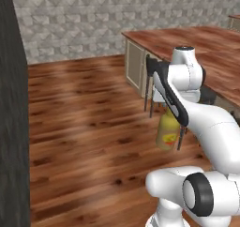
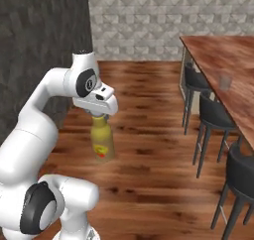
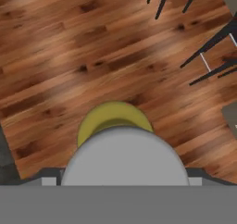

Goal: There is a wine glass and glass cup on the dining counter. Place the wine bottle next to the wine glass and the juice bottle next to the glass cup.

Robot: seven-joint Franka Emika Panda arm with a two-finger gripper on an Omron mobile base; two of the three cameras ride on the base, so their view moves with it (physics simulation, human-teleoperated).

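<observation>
The yellow juice bottle hangs upright in the air above the wooden floor, with my gripper shut on its neck from above. In the hand view its yellow shoulder shows just below the hand, behind its grey cap. The glass cup stands on the dining counter, far to the right of the bottle. The wine glass and the wine bottle are out of view.
Dark bar stools line the counter's near side, between me and the cup. A tall dark wall stands on the left. Open wooden floor lies beneath the bottle.
</observation>
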